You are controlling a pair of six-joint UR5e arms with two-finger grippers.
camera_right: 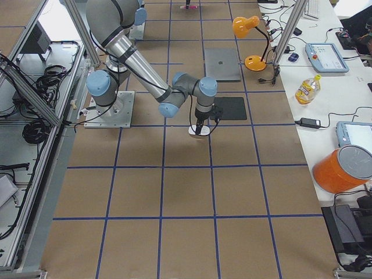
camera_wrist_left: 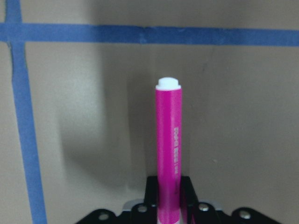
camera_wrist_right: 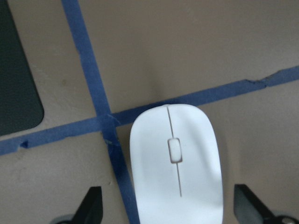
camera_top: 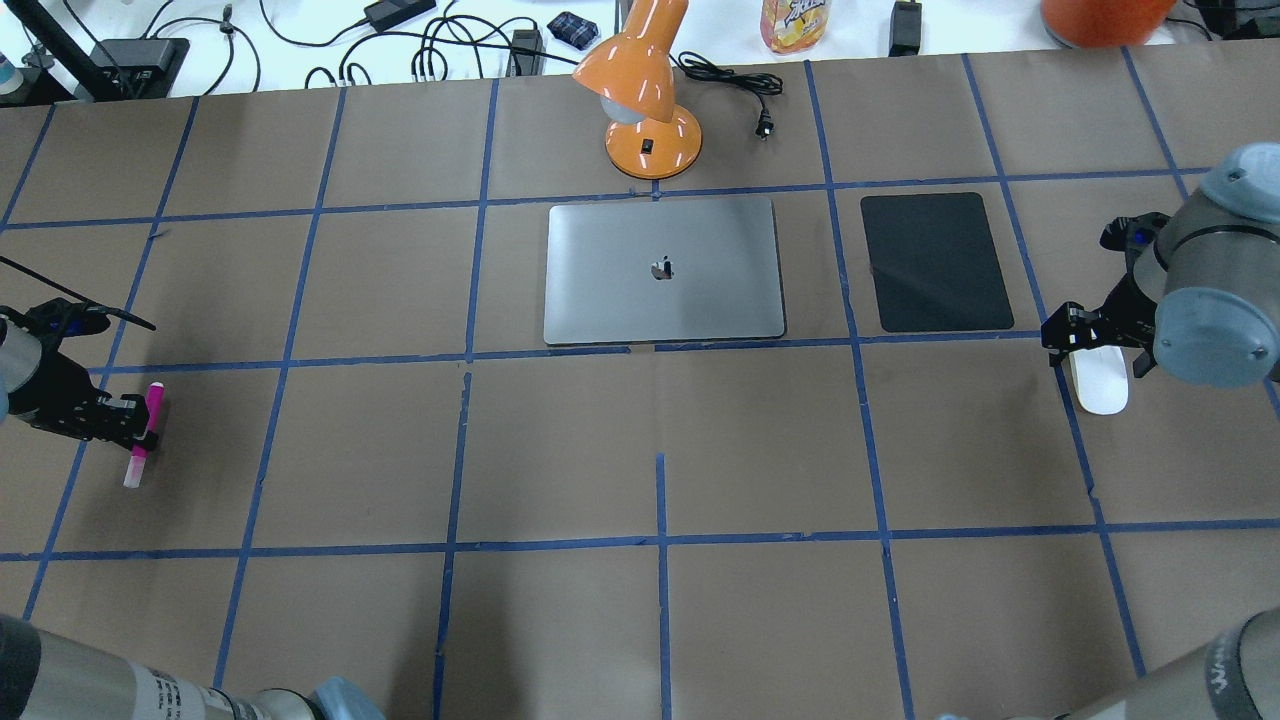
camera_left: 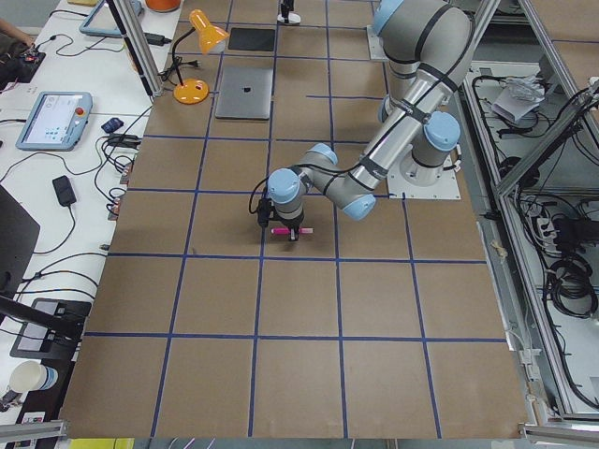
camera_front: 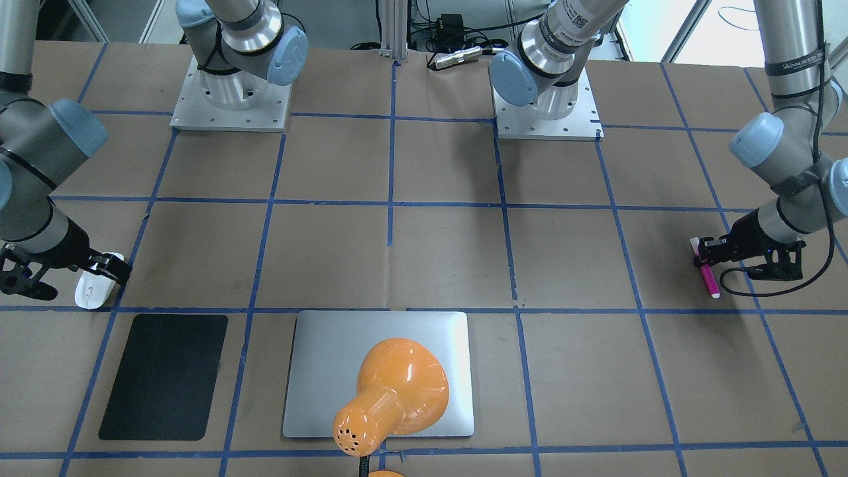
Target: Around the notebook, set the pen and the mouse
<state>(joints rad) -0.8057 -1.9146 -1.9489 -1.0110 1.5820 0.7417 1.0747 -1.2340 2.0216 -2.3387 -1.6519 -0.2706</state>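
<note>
The silver-grey notebook (camera_top: 663,270) lies closed at the far middle of the table, partly covered by the lamp in the front-facing view (camera_front: 318,371). At the table's left end, my left gripper (camera_top: 135,425) is shut on the magenta pen (camera_top: 148,420). In the left wrist view the pen (camera_wrist_left: 168,149) sticks out forward from between the fingers, casting a shadow on the paper. At the right end, my right gripper (camera_top: 1095,345) stands open over the white mouse (camera_top: 1098,392). Its fingers (camera_wrist_right: 91,207) flank the mouse (camera_wrist_right: 175,163) with a gap on each side.
A matte black mat (camera_top: 935,262) lies between the notebook and the mouse. An orange desk lamp (camera_top: 645,100) stands just behind the notebook, its cord trailing right. Blue tape lines grid the brown table cover. Cables and devices line the far edge.
</note>
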